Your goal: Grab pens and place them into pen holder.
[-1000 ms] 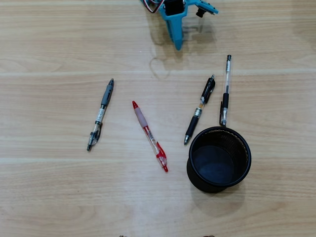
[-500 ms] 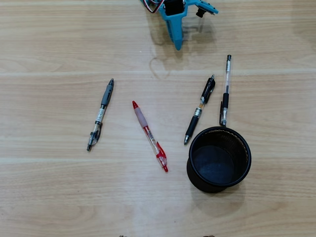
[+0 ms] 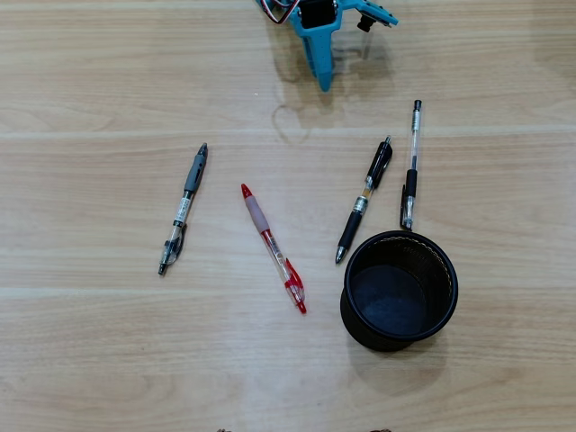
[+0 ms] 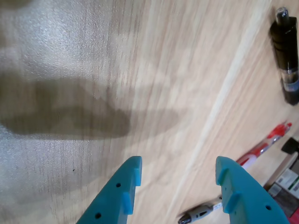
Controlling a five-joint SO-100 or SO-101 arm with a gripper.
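In the overhead view, four pens lie flat on the wooden table. The grey and clear pen (image 3: pixel 183 209) is at the left and the red and clear pen (image 3: pixel 273 248) is at the centre. The black pen with a gold band (image 3: pixel 364 200) and the clear pen with a black clip (image 3: pixel 411 165) lie just above the round black mesh pen holder (image 3: pixel 400 290), which stands upright. My teal gripper (image 3: pixel 346 49) is at the top edge, away from all pens. In the wrist view my gripper (image 4: pixel 177 163) is open over bare wood. The red pen (image 4: pixel 264 147), the grey pen's tip (image 4: pixel 201 214) and a dark pen's end (image 4: pixel 285 56) show at the right.
The tabletop (image 3: pixel 108 360) is light wood planks with wide bare areas at the left and along the bottom. In the wrist view, small labelled items (image 4: pixel 288 179) sit at the lower right edge, and a dark shadow (image 4: pixel 70 112) falls on the wood.
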